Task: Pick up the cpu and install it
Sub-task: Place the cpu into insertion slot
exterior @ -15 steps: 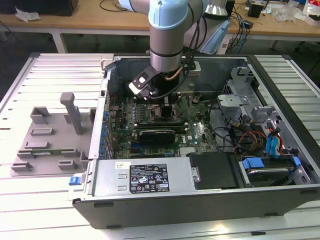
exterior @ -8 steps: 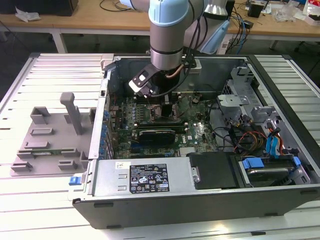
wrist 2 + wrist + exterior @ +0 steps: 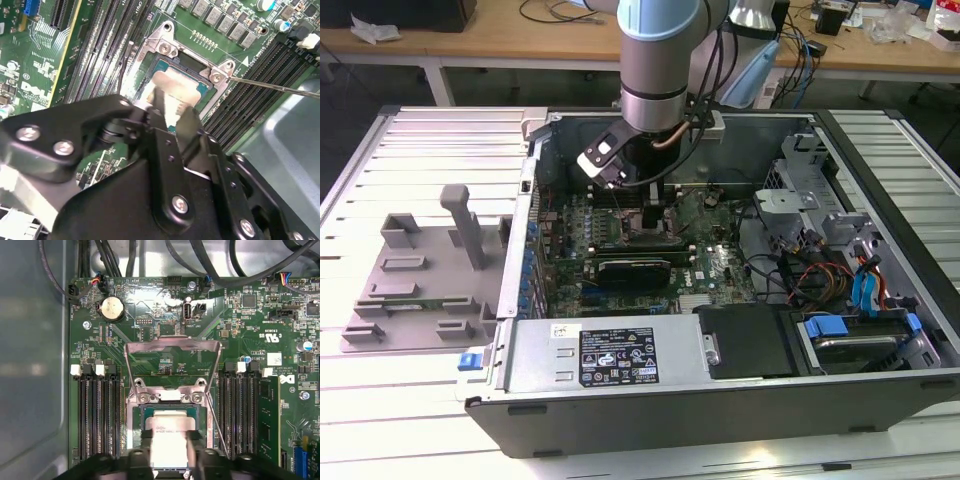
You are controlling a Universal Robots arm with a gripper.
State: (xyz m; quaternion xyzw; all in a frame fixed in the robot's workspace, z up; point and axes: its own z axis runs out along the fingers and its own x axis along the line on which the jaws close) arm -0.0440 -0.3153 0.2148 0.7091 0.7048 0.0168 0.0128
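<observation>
The cpu [image 3: 170, 427], a small square chip with a pale silvery top, sits level at the open socket on the green motherboard [image 3: 150, 315]. My gripper [image 3: 170, 456] reaches straight down over it, and its black fingers [image 3: 141, 456] are closing on two opposite edges of the chip. In the second wrist view the cpu [image 3: 175, 90] shows between the same fingers of the gripper [image 3: 175, 114]. The socket's metal load plate [image 3: 172, 346] stands flipped up beyond the chip. In the exterior view the gripper [image 3: 655, 215] is deep inside the case and hides the chip.
Black memory slots [image 3: 95, 410] flank the socket on both sides, and a thin lever wire [image 3: 215, 425] runs beside it. The case wall [image 3: 720, 400], power supply [image 3: 610, 355] and drive bay with blue tabs [image 3: 860, 330] surround the board. A grey fixture [image 3: 430, 270] lies outside.
</observation>
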